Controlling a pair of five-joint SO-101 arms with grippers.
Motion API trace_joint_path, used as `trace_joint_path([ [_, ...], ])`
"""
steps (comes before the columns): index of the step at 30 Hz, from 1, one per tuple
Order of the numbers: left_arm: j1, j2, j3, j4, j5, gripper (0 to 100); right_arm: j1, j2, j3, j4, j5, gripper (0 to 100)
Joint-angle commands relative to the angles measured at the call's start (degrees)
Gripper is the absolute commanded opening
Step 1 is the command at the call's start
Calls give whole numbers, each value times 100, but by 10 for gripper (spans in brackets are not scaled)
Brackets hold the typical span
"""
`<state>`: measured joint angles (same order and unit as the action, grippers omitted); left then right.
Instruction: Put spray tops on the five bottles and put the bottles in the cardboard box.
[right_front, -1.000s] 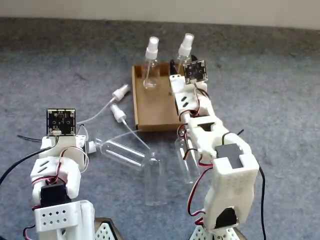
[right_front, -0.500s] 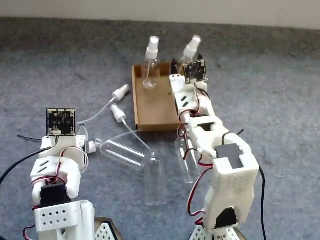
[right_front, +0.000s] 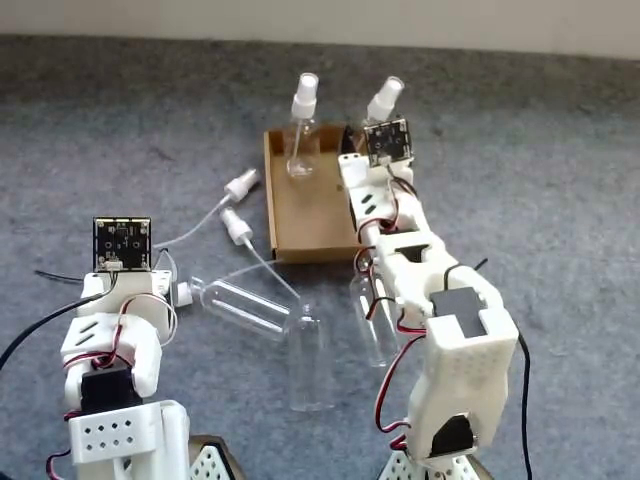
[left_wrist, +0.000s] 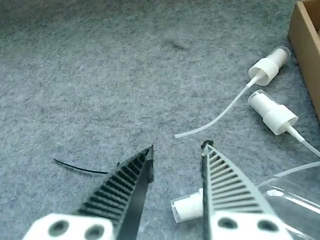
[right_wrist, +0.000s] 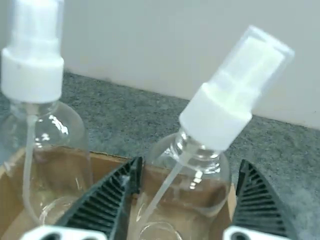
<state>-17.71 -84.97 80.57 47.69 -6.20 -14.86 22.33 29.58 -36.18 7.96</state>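
Note:
The cardboard box (right_front: 300, 225) lies in the middle of the grey carpet. One capped bottle (right_front: 300, 135) stands upright at its far end. A second capped bottle (right_front: 384, 101) leans beside it, between the fingers of my right gripper (right_front: 370, 125). In the right wrist view the right gripper (right_wrist: 190, 167) is open, its jaws flanking this leaning bottle (right_wrist: 200, 185) with small gaps. Three uncapped bottles (right_front: 240, 305) (right_front: 310, 360) (right_front: 372, 322) lie in front of the box. Two loose spray tops (left_wrist: 267, 65) (left_wrist: 272, 112) lie ahead of my open left gripper (left_wrist: 177, 147), which holds nothing.
A third white spray top (left_wrist: 187, 209) lies by the left gripper's finger, next to the lying bottle (left_wrist: 295, 195). A thin black wire (left_wrist: 80, 169) rests on the carpet. The right arm (right_front: 430, 290) stretches over one lying bottle.
The bottle between the right gripper's fingers has tipped from upright to leaning right. The left arm has not moved.

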Motion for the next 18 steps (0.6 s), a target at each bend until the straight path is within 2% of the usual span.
trace_joint_path([
  [1, 154, -57, -22, -123, 53, 158, 48, -171, -453, 84, 53, 238],
  [5, 154, -57, -13, -123, 53, 158, 57, -171, -760, 558, 53, 239],
  [12, 154, -57, -13, -123, 53, 158, 57, -171, -910, 637, 62, 239],
  [18, 154, -57, -13, -123, 53, 158, 57, -189, -910, 637, 554, 239],
])
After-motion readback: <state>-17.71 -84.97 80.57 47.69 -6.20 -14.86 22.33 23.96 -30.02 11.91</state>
